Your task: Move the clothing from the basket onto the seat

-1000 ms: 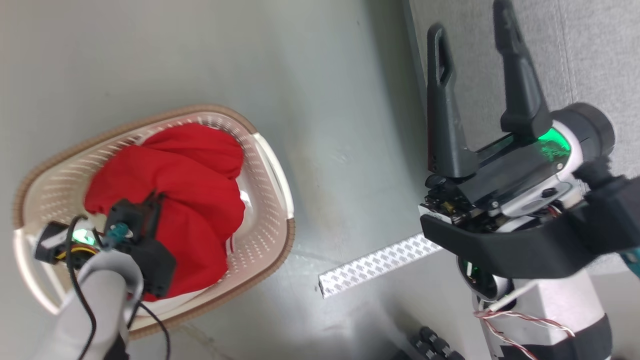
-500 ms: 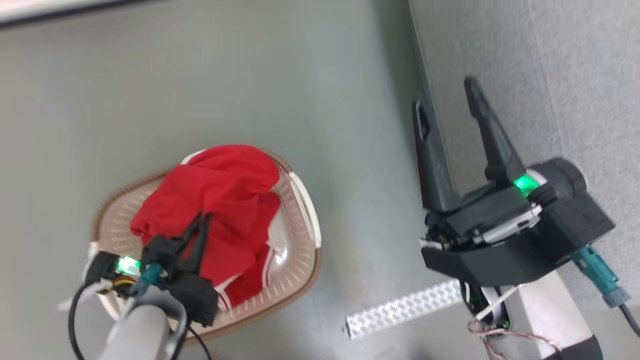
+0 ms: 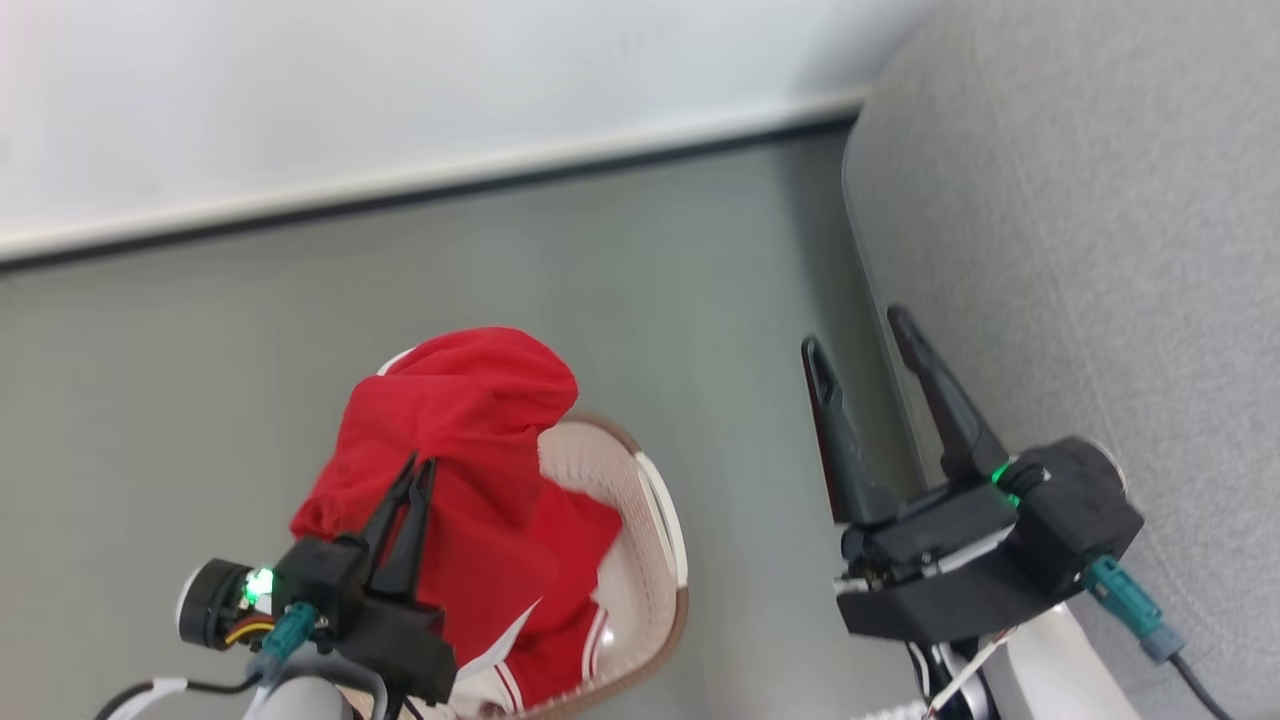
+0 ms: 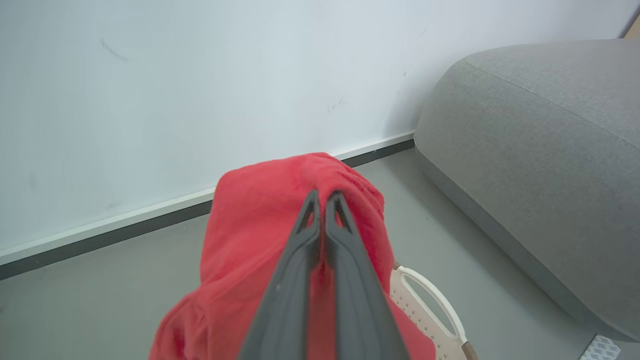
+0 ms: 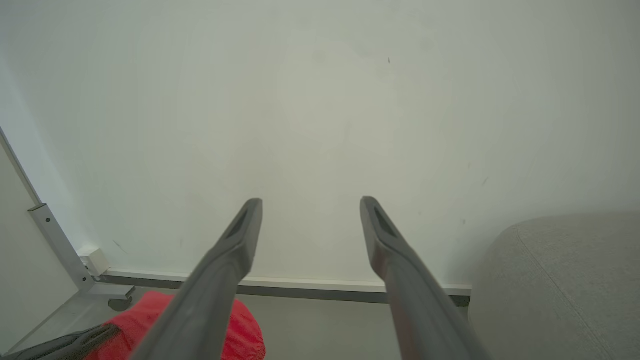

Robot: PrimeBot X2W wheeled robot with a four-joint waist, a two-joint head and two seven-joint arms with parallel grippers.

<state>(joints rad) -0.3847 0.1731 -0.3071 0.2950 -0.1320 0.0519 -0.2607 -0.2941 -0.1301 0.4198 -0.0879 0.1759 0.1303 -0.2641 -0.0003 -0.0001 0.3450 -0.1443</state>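
Observation:
My left gripper (image 3: 420,465) is shut on the red clothing (image 3: 470,430), which hangs lifted above the cream basket (image 3: 655,540). More red fabric with white stripes (image 3: 560,640) trails down into the basket. In the left wrist view the closed gripper (image 4: 322,195) pinches the bunched clothing (image 4: 250,240), with a white basket handle (image 4: 435,307) below. My right gripper (image 3: 860,330) stands open and empty beside the grey seat (image 3: 1080,250); in the right wrist view the right gripper (image 5: 310,202) faces the wall, with the clothing (image 5: 150,320) at the lower left and the seat (image 5: 560,285) at the right.
A white wall (image 3: 400,90) with a baseboard (image 3: 450,185) runs behind the grey floor (image 3: 200,380). A metal frame leg with a caster (image 5: 75,260) stands at the left in the right wrist view. A perforated white strip (image 4: 602,347) lies on the floor by the seat.
My left gripper has risen with the red clothing, pulling it up out of the basket. The head camera has tilted up, bringing the wall into view. The right gripper stays open.

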